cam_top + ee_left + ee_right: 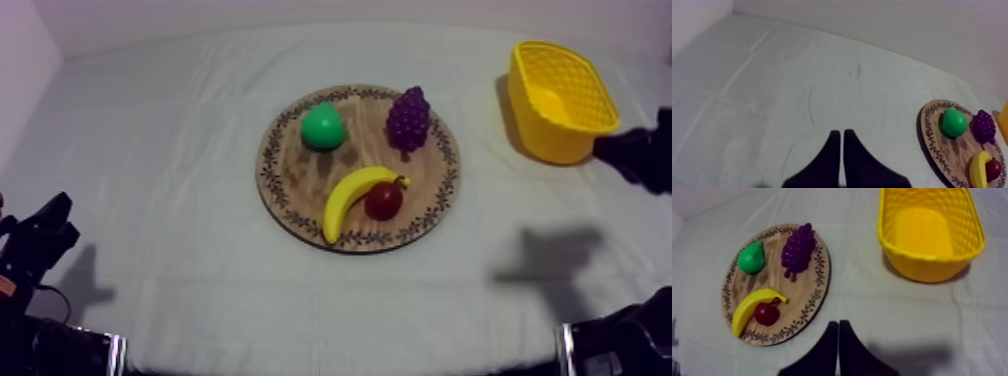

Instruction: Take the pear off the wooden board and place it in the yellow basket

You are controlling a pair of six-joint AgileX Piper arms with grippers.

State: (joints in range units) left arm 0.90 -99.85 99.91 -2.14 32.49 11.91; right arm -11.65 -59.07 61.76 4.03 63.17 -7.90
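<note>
**Green pear waits on the board, both jaws closed and empty**

Top view: the pear (322,127) lies on the wooden board (300,185) in the middle of the bench (170,150). It is well apart from the left jaws, which rest low at their own side. The bunch of grapes (408,118) is beside the pear with a gap between them. The banana (350,200) and the small red fruit (384,201) touch each other on the other half of the board. The yellow basket (560,90) stands empty, apart from the board on the right arm's side.

Left wrist view: the left jaws lie together as a narrow wedge and hold nothing. Bare cloth is in front of them, and the board with the pear is far off to their right.

Right wrist view: the right jaws are also pressed together and empty. The pear is ahead of them and to their left, beyond the banana. The basket is ahead and to their right.

Handling, as a judgement: the pear looks like a smooth toy of hard plastic, so it is probably light and stiff, not fragile, but slippery and ready to roll. The best hold seems to be across its wide round belly, not on the narrow neck. The jaws would first have to open wider than the body, then come down from above, with one finger in the gap toward the grapes.
</note>
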